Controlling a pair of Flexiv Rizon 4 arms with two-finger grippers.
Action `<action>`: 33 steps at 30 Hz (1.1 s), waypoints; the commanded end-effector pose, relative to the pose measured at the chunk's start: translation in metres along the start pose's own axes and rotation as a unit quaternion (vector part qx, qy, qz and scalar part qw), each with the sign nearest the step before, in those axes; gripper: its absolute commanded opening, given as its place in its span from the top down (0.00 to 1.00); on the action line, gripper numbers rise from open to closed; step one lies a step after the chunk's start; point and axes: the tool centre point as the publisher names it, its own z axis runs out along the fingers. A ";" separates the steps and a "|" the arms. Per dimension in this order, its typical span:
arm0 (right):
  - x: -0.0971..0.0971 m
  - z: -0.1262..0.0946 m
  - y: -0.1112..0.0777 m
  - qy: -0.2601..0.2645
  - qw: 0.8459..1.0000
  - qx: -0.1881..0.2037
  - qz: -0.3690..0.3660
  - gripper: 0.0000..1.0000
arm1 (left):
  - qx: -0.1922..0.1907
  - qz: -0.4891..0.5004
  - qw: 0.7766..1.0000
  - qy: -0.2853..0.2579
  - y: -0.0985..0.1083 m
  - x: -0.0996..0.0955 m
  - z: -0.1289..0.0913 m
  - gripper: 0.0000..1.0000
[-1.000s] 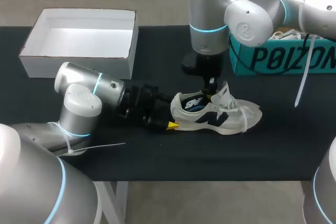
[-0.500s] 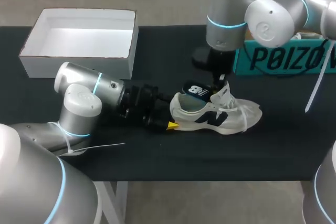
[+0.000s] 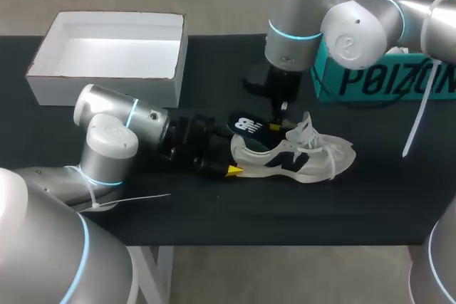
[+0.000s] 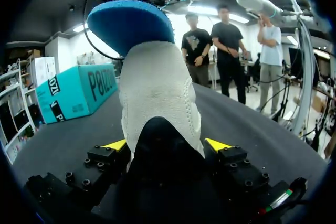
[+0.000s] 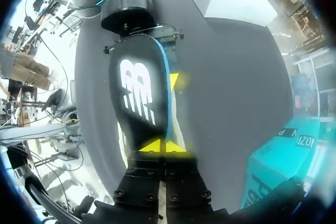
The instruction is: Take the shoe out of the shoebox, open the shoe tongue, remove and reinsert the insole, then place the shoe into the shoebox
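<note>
Pinched in the right tool, the dark blue-edged foam insole has come partway out of the white-and-navy sneaker, which the left tool clamps by the heel on the black tabletop: removal looks partly done, reinsertion next.

black table, white shoebox (open top), teal box, shoe

There is one shoe, one insole and one table. Boxes number two: one white box and one teal box. Two arms show, the left arm and the right arm.
</note>
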 end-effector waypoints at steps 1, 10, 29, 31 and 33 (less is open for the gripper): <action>-0.008 -0.004 0.022 0.003 1.000 -0.003 -0.002 1.00 | -0.001 0.000 1.000 0.000 0.002 0.001 0.002 1.00; -0.016 -0.055 0.041 -0.028 0.999 -0.046 0.006 1.00 | -0.001 0.000 1.000 0.000 0.002 0.001 0.002 1.00; -0.025 -0.111 0.036 -0.060 0.992 -0.091 0.062 1.00 | -0.001 0.000 1.000 0.000 0.002 0.001 0.002 1.00; -0.026 -0.126 0.041 -0.069 0.990 -0.099 0.066 1.00 | -0.001 0.000 1.000 0.000 0.002 0.001 0.002 1.00; -0.027 -0.145 0.046 -0.077 0.988 -0.111 0.072 1.00 | -0.001 0.000 1.000 0.000 0.002 0.001 0.002 1.00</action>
